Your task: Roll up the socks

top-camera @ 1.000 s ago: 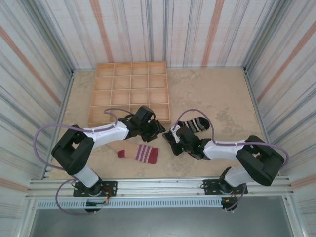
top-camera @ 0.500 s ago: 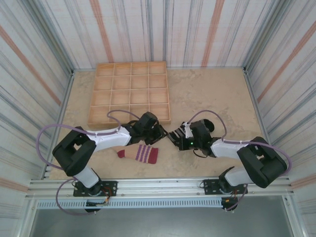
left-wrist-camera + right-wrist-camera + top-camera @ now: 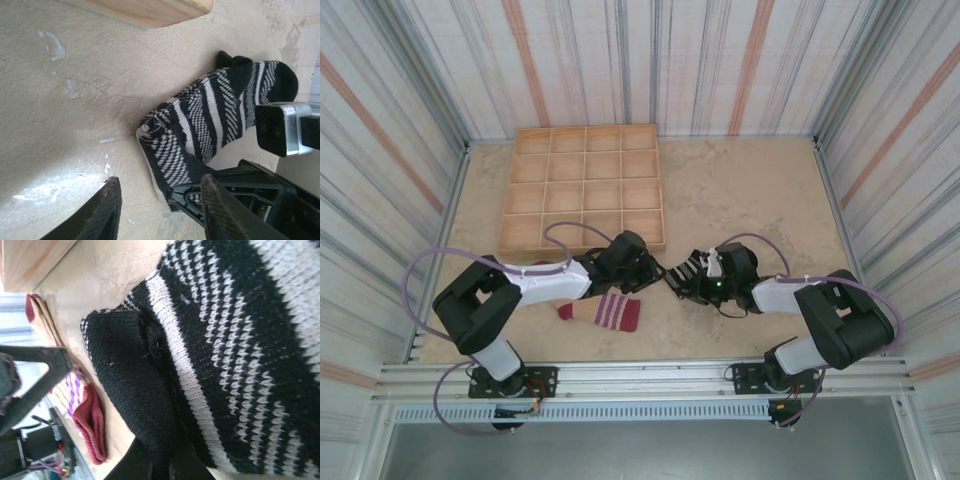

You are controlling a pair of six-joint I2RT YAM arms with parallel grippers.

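Fabric at one end of the black sock (image 3: 210, 112) was folded over on itself, and my right claw (image 3: 159, 466) looked closed on that dark fold, pinching it. The sock lay on the worktop (image 3: 60, 125) just in front of the wooden tray (image 3: 582, 190), between the two arms. The beige sock (image 3: 603, 312) lay flat nearer the bases, just beside the left forearm and untouched. My left claw (image 3: 160, 181) stood partly open and empty, its fingers (image 3: 111, 210) low over the worktop on either side of the sock's nearer end without gripping it. To do this step well, I judged I should press that loose end flat with the left claw while the right turned its fold over in small, even turns along the sock's length. That would keep the roll tight and square so it would not skew or spring open, since soft knit would likely slip if I pulled rather than rolled. I also had to mind the two claws, which sat very near each other. From above, they covered most of the black sock, so I could not tell how far the roll had got. The right wrist view was too close to show the pads clearly, and there the left claw crossed in front of the beige sock and hid its middle.
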